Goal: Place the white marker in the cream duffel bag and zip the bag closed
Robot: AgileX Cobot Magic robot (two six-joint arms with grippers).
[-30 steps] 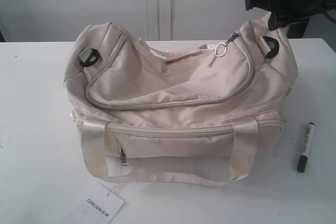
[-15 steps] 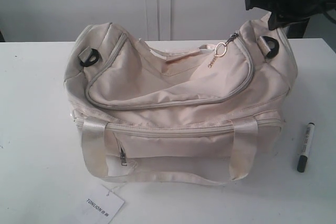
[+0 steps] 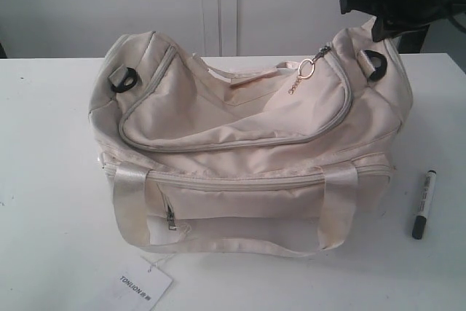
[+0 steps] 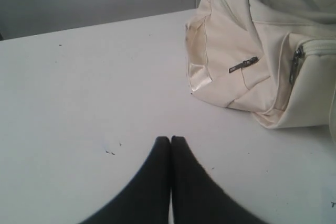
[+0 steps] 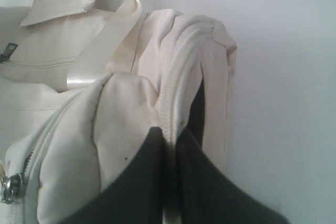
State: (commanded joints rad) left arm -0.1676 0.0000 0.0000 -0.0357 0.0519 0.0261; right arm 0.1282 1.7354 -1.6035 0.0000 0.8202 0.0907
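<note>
— Right gripper (image 3: 380, 33) was up at the far right end of the bag (image 3: 240, 151) in the outside cam, its dark fingers against the fabric. Couldn't judge the grip from there tbh.

— And the marker (image 3: 423, 204)?

— Flat on the table (image 3: 44, 180), off to the right of the bag and clear of it, with nothing touching it. The bag sat mid-table, its top flap sagging and a gap showing behind it. The gold ring pull (image 3: 306, 69) was near the right end, and a paper tag (image 3: 142, 285) lay in front.

— What did the left wrist cam show?

— Left gripper (image 4: 170, 144) had its tips pressed together with nothing between them, over bare table (image 4: 79, 77). One end of the bag (image 4: 252, 66) was near it, not touching. No marker in that shot.

— Right wrist cam?

— That one settled it. The right gripper (image 5: 170, 140) was pinched shut on the bag (image 5: 121, 114), right on the zipper seam, with fabric bunched up between the tips. A satin strap (image 5: 89, 3) lay across the bag beyond that, and there was plain table (image 5: 283, 51) off to the side. No marker there either.
</note>
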